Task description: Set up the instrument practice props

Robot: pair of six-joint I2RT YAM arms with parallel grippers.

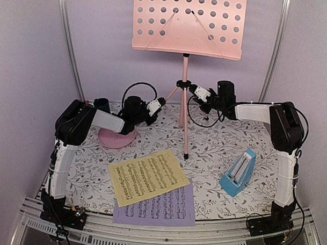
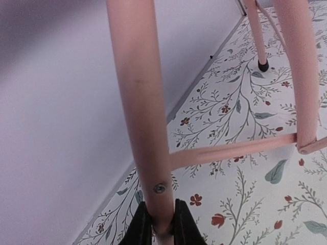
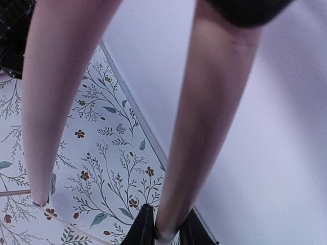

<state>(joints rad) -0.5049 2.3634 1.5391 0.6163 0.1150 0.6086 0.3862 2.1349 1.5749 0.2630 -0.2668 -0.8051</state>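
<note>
Only overhead shows metronome [image 1: 238, 172]; wrists, jaws clamping stand [image 2: 145, 127]

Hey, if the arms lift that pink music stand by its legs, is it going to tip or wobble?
Probably top-heavy: the music stand carries a wide perforated desk on a thin pole over a narrow tripod, so it may tip. Both the left gripper and right gripper pinch smooth round legs, which could slip or twist.

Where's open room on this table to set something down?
Bare floral tablecloth lies between the pink tripod music stand and the blue pyramid metronome, and left of the yellow sheet of printed music. The back is crowded: left gripper and right gripper clamp the stand's legs, the round pink plate nearby.
</note>
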